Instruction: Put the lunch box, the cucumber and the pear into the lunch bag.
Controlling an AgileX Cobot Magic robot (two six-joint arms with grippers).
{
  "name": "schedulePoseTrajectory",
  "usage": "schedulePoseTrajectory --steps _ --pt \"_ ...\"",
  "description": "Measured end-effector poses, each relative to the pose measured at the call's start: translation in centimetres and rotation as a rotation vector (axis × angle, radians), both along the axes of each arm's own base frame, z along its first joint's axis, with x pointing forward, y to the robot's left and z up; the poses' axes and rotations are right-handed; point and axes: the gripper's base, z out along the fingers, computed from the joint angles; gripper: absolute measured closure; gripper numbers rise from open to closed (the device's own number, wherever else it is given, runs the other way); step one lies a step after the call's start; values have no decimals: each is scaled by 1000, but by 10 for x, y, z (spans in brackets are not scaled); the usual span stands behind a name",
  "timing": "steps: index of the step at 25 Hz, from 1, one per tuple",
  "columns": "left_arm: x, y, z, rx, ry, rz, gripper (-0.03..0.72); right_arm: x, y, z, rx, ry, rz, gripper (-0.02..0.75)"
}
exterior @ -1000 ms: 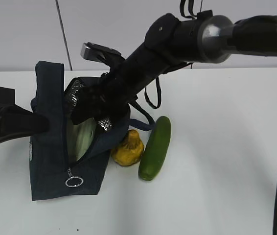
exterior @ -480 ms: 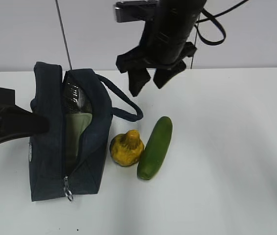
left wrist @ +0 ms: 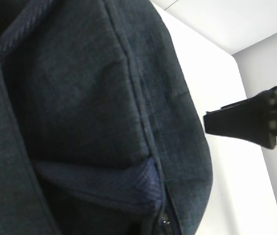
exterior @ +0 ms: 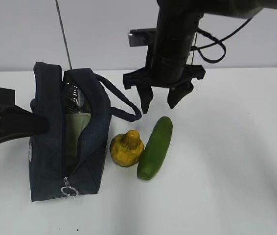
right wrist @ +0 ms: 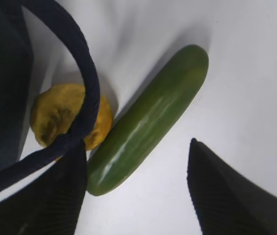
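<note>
The navy lunch bag (exterior: 48, 147) stands open at the left, with the lunch box (exterior: 77, 128) inside, its pale green lid showing. The yellow pear (exterior: 126, 148) and the green cucumber (exterior: 155, 147) lie side by side on the table right of the bag. My right gripper (exterior: 159, 104) hangs open and empty just above the cucumber's far end. In the right wrist view the cucumber (right wrist: 148, 122) lies between the spread fingers (right wrist: 217, 196), with the pear (right wrist: 55, 120) behind the bag's handle (right wrist: 87, 83). My left gripper (exterior: 16, 125) rests against the bag's left side. Its jaws are shut.
The bag's loop handle (exterior: 124, 105) hangs out towards the pear. The zipper's ring pull (exterior: 69, 191) lies at the bag's near end. A thin cable (exterior: 64, 34) runs up the wall behind. White table (exterior: 226, 171) lies right of the cucumber.
My right gripper came out of the bag, leaving the lunch box inside, swung up and right, and has now come down open over the cucumber. The left gripper has not moved.
</note>
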Motion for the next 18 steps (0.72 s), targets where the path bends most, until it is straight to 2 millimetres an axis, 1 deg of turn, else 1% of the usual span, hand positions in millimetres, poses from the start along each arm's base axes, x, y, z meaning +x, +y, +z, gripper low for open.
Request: schedulePoseTrajectory --steps 2,5,13,14,18 --pt "0 0 0 0 0 0 703 4 3 -17 -7 41 -36 234" --pt "0 0 0 -1 0 -1 703 7 5 -33 -16 79 -83 234" --pt "0 0 0 -1 0 -2 703 11 1 -39 -61 66 -178 234" --pt "0 0 0 -1 0 -2 703 11 1 -42 -63 72 -184 234" --pt "0 0 0 -2 1 -2 703 15 3 -62 -88 106 -192 234"
